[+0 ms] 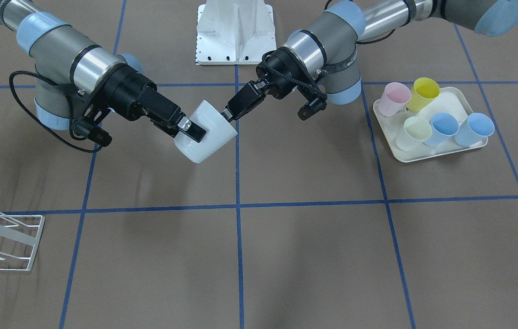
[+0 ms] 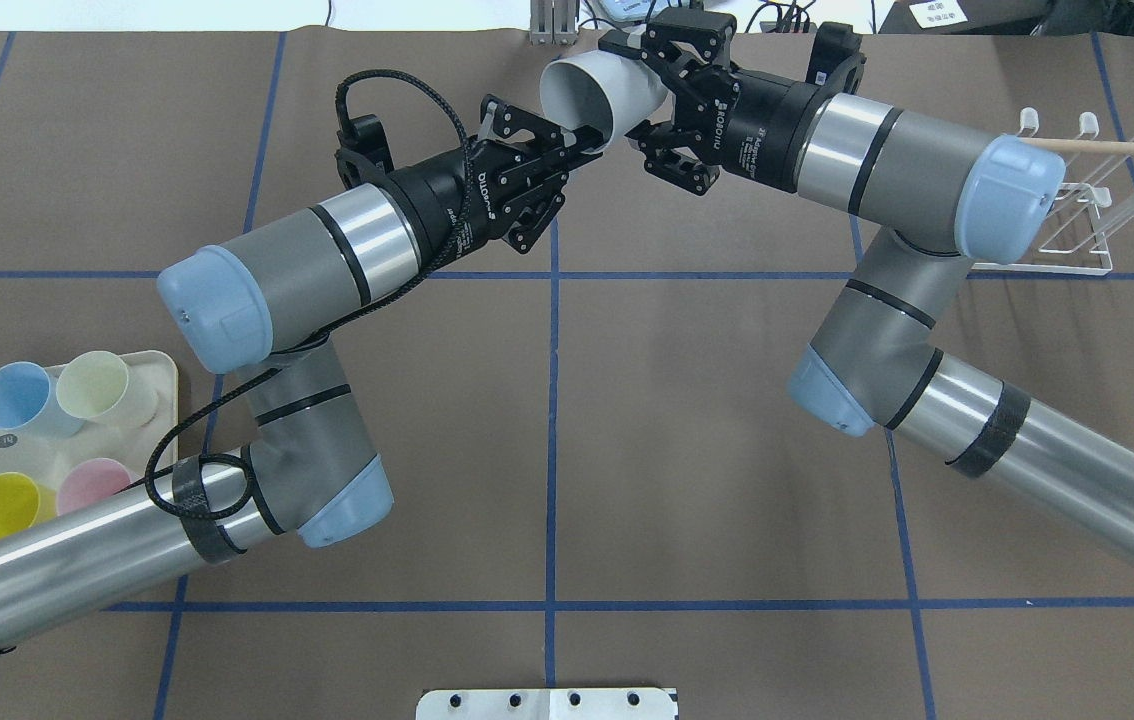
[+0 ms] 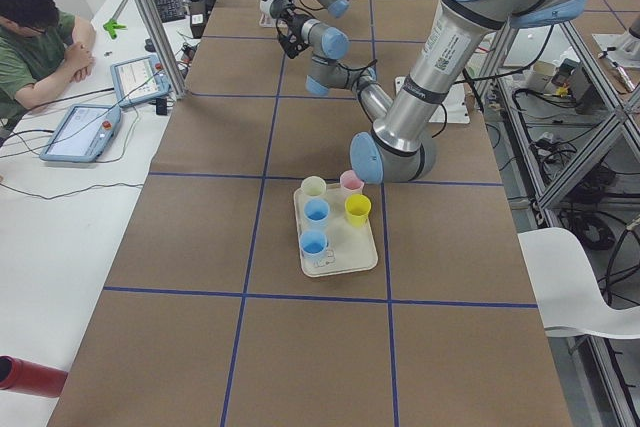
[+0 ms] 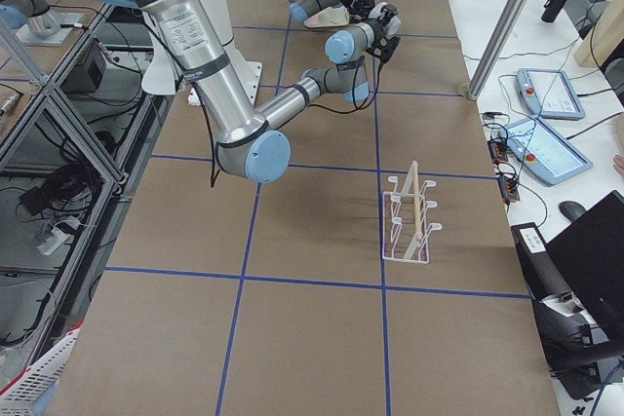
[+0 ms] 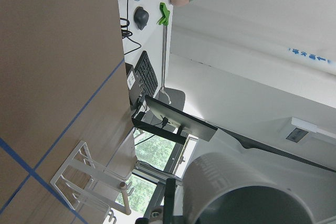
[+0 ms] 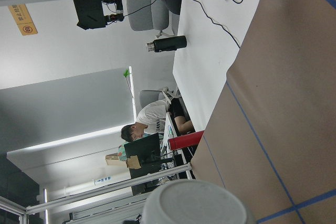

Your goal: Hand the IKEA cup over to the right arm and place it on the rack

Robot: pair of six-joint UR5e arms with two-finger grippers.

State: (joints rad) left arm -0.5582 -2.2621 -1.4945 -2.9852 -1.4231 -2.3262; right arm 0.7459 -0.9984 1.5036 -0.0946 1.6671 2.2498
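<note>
Above the tabletop (image 1: 314, 256), out in front of the white base plate (image 1: 235, 32), the white IKEA cup (image 1: 208, 137) hangs in the air between the two arms, tipped nearly onto its side. The right gripper (image 1: 196, 131) has its jaws clamped across the cup's body, one finger flat along the wall and the base towards its wrist. The left gripper (image 1: 228, 114) meets the cup from the other side, its jaws pinched narrowly on the rim, one fingertip reaching into the mouth. The rack (image 1: 10, 237) stands well away from the base plate, on the right arm's (image 1: 58, 50) side at the far tabletop edge. The cream tray (image 1: 423, 157), with five pastel cups (image 1: 444, 129), sits on the plate's opposite side.
</note>
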